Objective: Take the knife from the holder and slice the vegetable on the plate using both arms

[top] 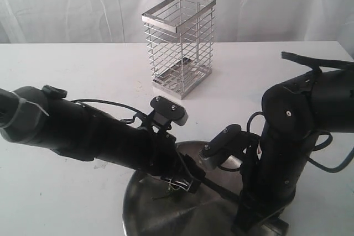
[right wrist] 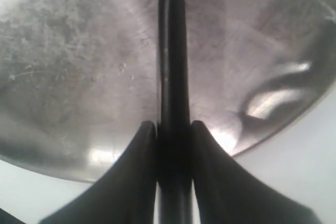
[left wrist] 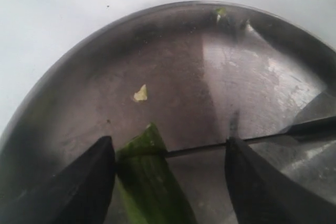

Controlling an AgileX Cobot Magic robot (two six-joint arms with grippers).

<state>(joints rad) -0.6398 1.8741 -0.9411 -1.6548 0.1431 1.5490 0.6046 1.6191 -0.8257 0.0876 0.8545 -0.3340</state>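
slicing a small, soft, slippery vegetable [left wrist: 149,182] mid-plate [left wrist: 63,93]: right gripper [right wrist: 173,135] clamps the light, stiff knife [right wrist: 172,66] by its handle; left gripper [left wrist: 168,166] gapes, straddling it.

Two bulky robot arms, each wrapped in matt black covering. The left arm [top: 99,136] is a thick, tapering tube with a grey band and pale tie near its upper end. A small grey bracket [top: 170,110] with two screws sits on its wrist, and thin black cables loop beside it. The right arm [top: 293,142] shows rounded black joint housings dotted with small screws, a similar grey-edged bracket [top: 221,142], and black cables curving around its sides. Both arms end in black, wedge-shaped fingers [left wrist: 73,187].
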